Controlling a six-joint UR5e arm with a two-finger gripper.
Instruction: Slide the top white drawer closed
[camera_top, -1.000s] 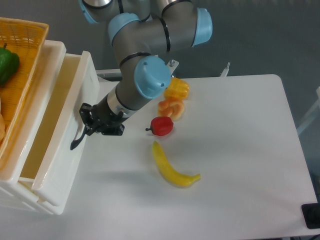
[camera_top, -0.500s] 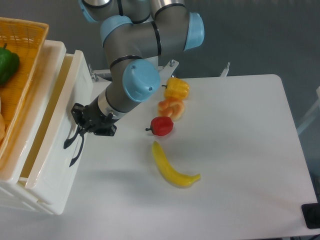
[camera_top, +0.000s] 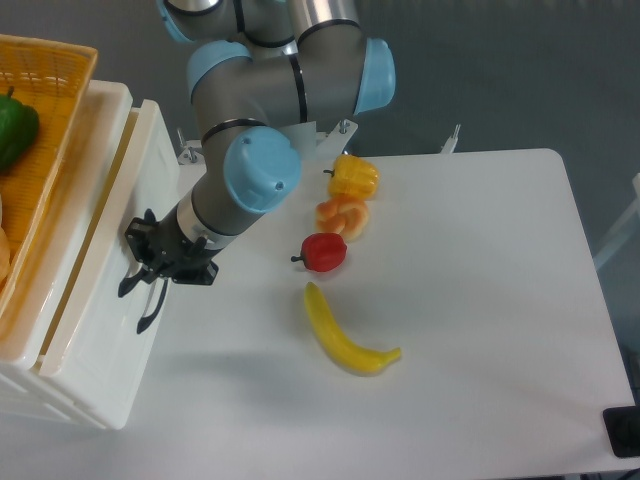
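At the left of the frame, the large glossy white plastic top drawer (camera_top: 105, 290) is sitting almost shut, only a thin gap showing along its upper edge. The black two-finger tool (camera_top: 140, 268) is pressing against the drawer front; whether it is clenched I cannot tell. The push should be running straight and square, avoiding jamming.
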